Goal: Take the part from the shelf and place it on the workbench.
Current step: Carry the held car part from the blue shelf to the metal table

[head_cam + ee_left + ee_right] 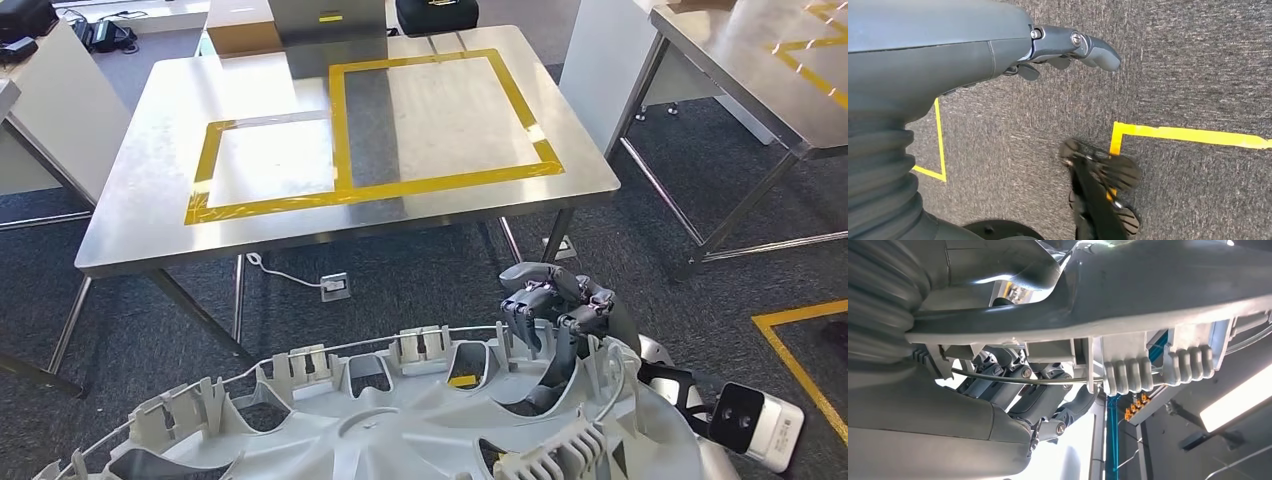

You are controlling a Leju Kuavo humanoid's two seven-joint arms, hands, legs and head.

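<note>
While one hand (pixel 560 305) grips, one part (pixel 400 420).

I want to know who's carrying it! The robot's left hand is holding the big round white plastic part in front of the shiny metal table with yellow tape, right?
Not quite: it is the right hand that grips the big round white plastic part, as the head view shows. The left hand hangs over the carpet holding nothing. The rest is right: the shiny metal table with yellow tape stands ahead.

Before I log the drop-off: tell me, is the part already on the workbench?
No. In the head view the part is off the workbench, its rim gripped by the right hand.
</note>
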